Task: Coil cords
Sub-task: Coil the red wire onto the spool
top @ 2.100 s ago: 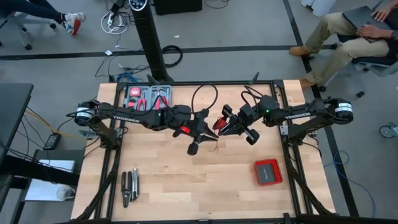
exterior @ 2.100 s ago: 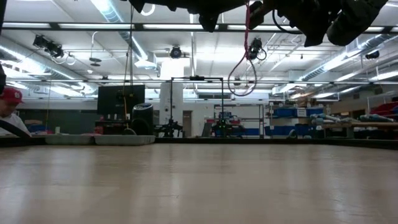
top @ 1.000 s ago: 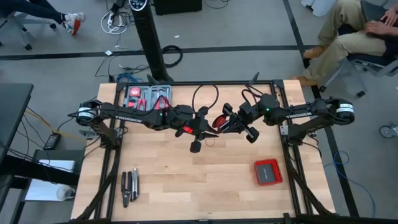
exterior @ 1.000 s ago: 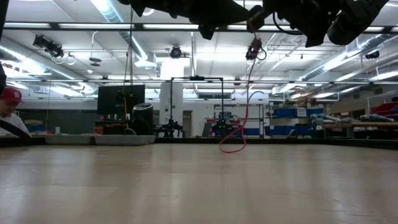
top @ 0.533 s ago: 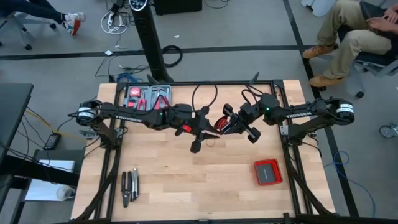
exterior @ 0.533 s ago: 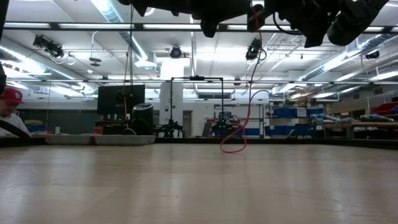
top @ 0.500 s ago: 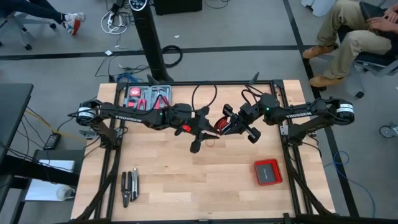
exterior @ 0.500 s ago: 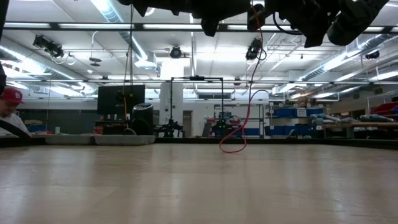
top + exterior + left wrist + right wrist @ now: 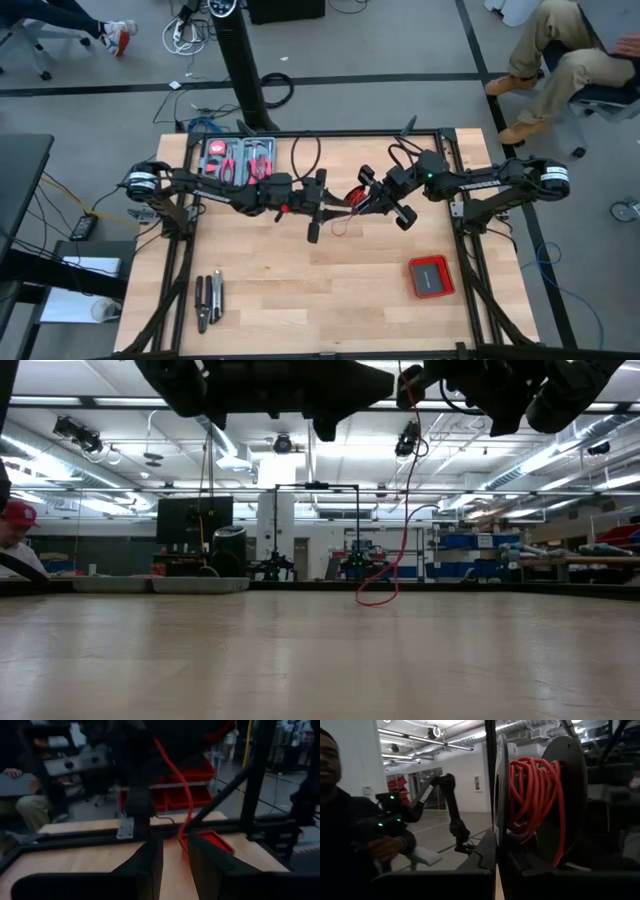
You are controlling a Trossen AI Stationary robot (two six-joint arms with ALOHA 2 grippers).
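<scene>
1. The thin red wire (image 9: pixel 397 520) hangs almost straight down from the small black spool (image 9: pixel 555 795), part-wound with red turns, and ends in a loose loop hanging over the pale wooden table (image 9: pixel 330 290). Its long axis is therefore close to vertical.

2. The right gripper (image 9: pixel 372 200), raised above the middle of the table, is clamped on the spool; in its wrist view the spool's disc sits pinched between the two dark fingers.

3. The left gripper (image 9: pixel 318 207) is just beside the right one, on its left, also raised. Its wrist view shows the fingers (image 9: pixel 150 865) parted, with the wire (image 9: pixel 182 800) descending just ahead of the gap and nothing held.

4. The deciding relation: the free strand lies between the two grippers, nearer the left, and runs across the line of that gripper's gap rather than along it.

5. Judgement: the left gripper probably needs only a short advance towards the right gripper to bring the strand between its fingers. A sideways miss would brush the slack wire aside.
</scene>
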